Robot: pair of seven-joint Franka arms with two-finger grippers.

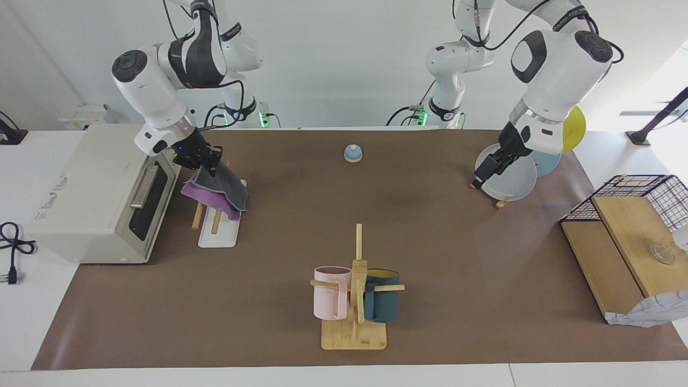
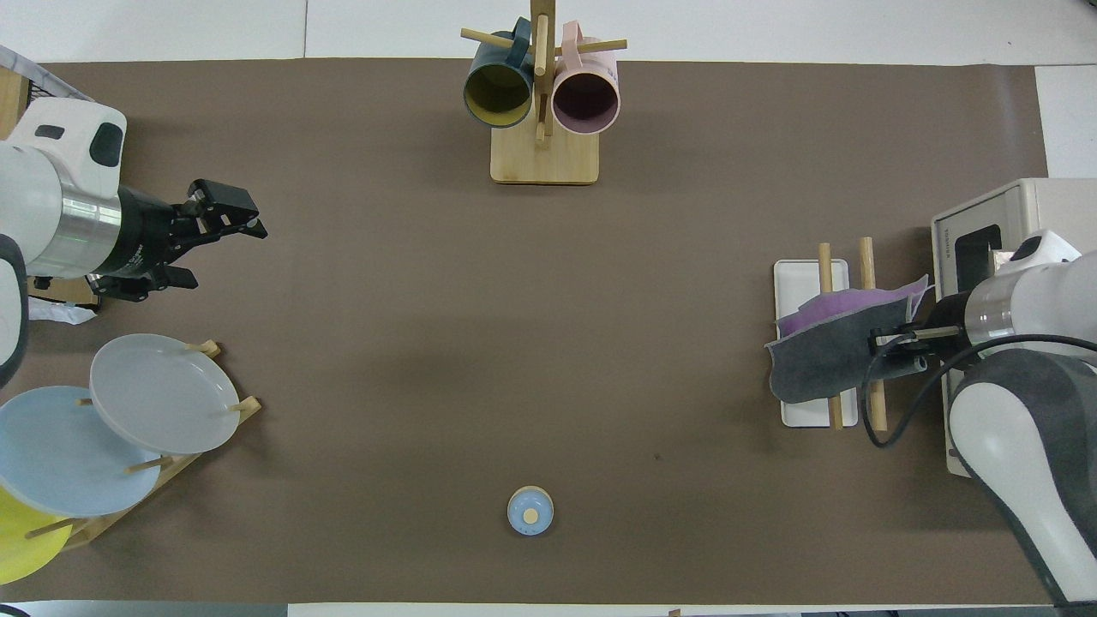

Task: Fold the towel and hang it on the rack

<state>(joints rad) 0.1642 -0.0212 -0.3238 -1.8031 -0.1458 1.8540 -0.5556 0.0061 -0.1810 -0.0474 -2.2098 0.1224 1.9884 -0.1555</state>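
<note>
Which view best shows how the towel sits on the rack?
The overhead view: the towel lies spread across both rods of the rack, pinched by the right hand. The facing view shows its drape, partly hiding the rods.
</note>
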